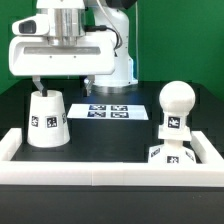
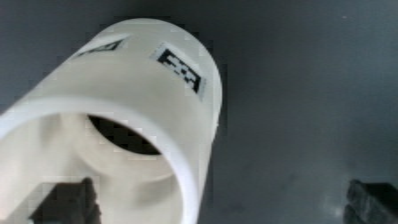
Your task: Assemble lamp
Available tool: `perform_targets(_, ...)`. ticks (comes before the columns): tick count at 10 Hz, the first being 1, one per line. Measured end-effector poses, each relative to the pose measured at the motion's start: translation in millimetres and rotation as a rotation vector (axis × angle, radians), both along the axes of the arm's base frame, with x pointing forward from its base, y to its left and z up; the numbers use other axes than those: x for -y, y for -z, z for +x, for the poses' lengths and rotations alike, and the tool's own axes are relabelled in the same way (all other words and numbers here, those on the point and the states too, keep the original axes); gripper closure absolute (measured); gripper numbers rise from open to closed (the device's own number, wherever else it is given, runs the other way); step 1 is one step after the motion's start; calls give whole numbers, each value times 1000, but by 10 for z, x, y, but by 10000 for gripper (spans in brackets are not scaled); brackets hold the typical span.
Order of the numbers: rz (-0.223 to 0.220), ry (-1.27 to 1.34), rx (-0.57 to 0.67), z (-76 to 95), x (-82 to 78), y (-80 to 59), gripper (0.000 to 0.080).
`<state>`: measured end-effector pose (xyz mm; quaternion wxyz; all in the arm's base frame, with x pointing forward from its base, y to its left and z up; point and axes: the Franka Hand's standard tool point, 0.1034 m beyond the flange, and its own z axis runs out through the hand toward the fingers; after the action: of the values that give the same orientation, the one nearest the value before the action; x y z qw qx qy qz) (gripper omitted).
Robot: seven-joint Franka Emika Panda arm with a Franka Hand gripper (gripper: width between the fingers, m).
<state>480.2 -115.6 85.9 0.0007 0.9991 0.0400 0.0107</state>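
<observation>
The white cone shade (image 1: 45, 120) stands on the black table at the exterior view's left, narrow end up, with square tags on its side. My gripper (image 1: 63, 86) hangs open just above it, one finger over the shade's top and the other off to the exterior view's right. In the wrist view the shade (image 2: 134, 110) fills the left half of the picture, its top hole showing; one fingertip (image 2: 68, 200) overlaps the shade and my gripper (image 2: 221, 205) holds nothing. The ball-topped bulb (image 1: 175, 103) stands upright on the blocky base (image 1: 170, 152) at the exterior view's right.
The marker board (image 1: 110, 110) lies flat at the middle back. A low white rail (image 1: 110, 168) runs along the front, with side walls at both ends. The arm's white pedestal (image 1: 120, 70) stands behind the marker board.
</observation>
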Motion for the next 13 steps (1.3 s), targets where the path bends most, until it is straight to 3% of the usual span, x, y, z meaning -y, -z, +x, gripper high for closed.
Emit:
perform_targets(4, -16, 1, 8, -2, -12, 102, 101)
perform_targets(6, -14, -1, 7, 16, -44, 90, 338)
perform_targets(7, -14, -1, 7, 17, -47, 90, 338)
perform_targets(8, -14, -3, 7, 19, -57, 90, 545)
perform_targets(9, -14, -5, 7, 17, -66, 94, 683)
perform_targets(10, -15, -6, 12, 29, -65, 86, 757)
perform_targets(13, -6, 42, 10, 53, -262, 47, 757)
